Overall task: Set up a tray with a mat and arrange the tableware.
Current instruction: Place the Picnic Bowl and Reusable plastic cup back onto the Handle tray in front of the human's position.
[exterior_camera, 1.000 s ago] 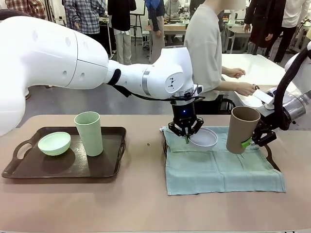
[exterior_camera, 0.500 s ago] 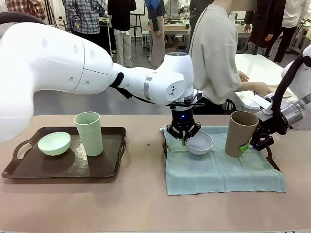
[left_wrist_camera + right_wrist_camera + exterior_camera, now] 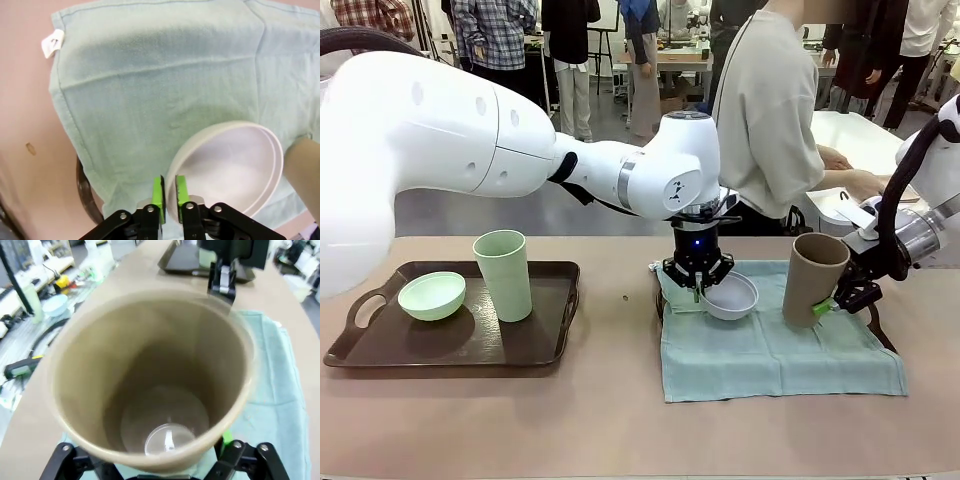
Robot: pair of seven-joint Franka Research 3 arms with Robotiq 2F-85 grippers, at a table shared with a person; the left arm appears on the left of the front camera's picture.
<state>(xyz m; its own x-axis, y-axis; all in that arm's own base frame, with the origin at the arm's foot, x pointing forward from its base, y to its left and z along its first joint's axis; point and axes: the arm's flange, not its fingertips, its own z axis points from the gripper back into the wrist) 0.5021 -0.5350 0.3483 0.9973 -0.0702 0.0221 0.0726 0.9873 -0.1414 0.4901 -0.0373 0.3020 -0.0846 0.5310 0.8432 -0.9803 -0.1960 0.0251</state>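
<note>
Though partly hidden from the front, plain from the left wrist: left claw (image 3: 170,194) nearly closed, green pads (image 3: 158,190) pinching the rim of the tilted pale bluish-white bowl (image 3: 225,167) over the teal mat (image 3: 150,85). Seen frontally, right claw (image 3: 835,300) clamped around the leaning tan-brown tumbler (image 3: 812,280) on the mat; mint green bowl (image 3: 432,295) and mint green tumbler (image 3: 503,275) standing on the dark tray (image 3: 380,350).

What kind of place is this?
Probably a robot lab: a white left arm and right arm work at a table, and people stand among other tables behind.
</note>
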